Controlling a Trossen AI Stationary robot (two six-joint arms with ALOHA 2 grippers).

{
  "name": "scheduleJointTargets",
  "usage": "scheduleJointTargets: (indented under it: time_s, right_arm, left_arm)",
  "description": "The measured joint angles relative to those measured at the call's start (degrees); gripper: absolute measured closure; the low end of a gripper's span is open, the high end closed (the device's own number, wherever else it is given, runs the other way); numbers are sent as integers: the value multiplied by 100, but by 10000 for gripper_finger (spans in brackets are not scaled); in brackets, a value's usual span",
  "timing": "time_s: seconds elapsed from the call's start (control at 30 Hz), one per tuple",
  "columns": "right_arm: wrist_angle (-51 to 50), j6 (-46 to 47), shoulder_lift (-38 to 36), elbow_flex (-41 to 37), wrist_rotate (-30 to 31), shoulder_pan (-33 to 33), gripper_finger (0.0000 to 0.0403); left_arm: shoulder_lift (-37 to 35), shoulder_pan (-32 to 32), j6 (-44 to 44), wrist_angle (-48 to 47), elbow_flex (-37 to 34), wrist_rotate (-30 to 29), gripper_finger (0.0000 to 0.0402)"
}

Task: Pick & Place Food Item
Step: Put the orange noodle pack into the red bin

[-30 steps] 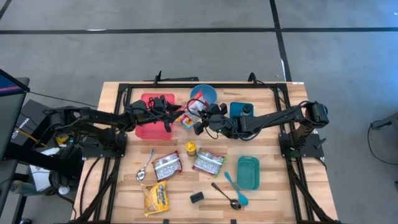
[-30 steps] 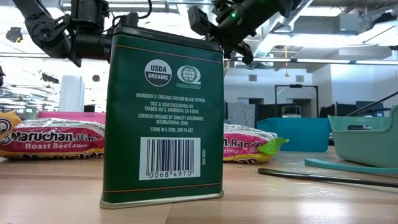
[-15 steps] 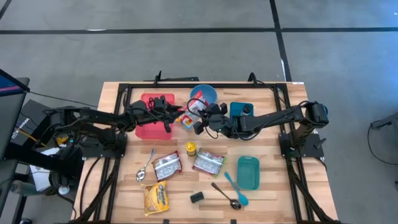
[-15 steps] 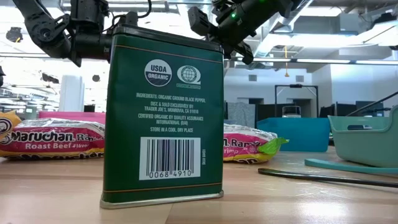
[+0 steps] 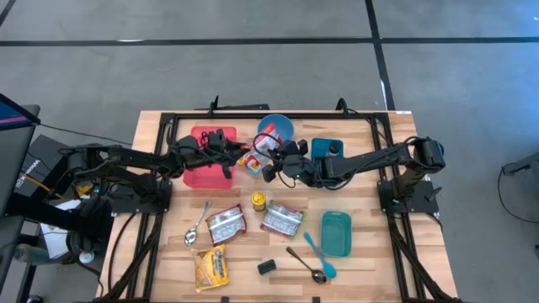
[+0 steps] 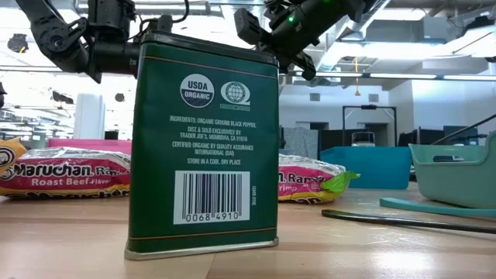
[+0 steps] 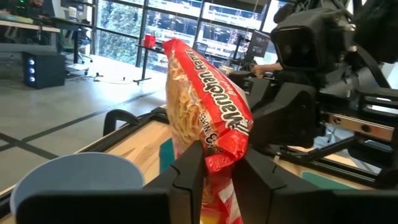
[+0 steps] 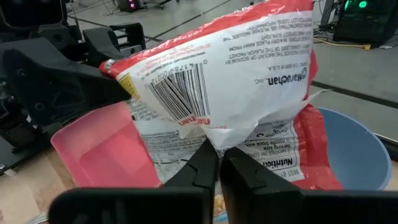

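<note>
A red and white ramen packet (image 5: 255,158) hangs in the air between my two grippers, over the gap between the pink tray (image 5: 205,171) and the blue bowl (image 5: 278,128). My left gripper (image 5: 239,156) reaches in from the table's left and is closing on the packet (image 7: 208,106). My right gripper (image 5: 269,163) comes from the right, slanting down, and is shut on the same packet (image 8: 230,74). In the left wrist view the blue bowl (image 7: 74,180) lies to the lower left of the packet. My left gripper is closing its two fingers on the packet's lower red end (image 7: 219,163), coming in level from the table's left. The packet stands upright and edge-on, rising above the fingers, clear of the table. My right gripper pinches a fold in the packet's white back (image 8: 219,138) between its two nearly closed fingers, coming from the table's right and slanting down. The packet rises above the fingers with its barcode side facing them, lifted clear.
On the near half of the table lie two more ramen packets (image 5: 226,224) (image 5: 282,220), a small yellow jar (image 5: 258,200), spoons (image 5: 197,224) (image 5: 308,263), a yellow packet (image 5: 210,268), a green tin (image 6: 203,147) and a teal tub (image 5: 335,233). Another teal tub (image 5: 322,149) stands behind the right arm.
</note>
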Motion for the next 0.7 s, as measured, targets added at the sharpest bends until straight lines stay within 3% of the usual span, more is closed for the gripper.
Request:
scheduleJointTargets:
  time_s: [0.37,0.7]
  right_arm:
    - [-217,-320,-3,0,4,0,289]
    - [-992,-349,-374,4,41,94,283]
  left_arm:
    - [0,0,2,-9,0,-117,393]
    - [0,7,2,-15,-2,-146,397]
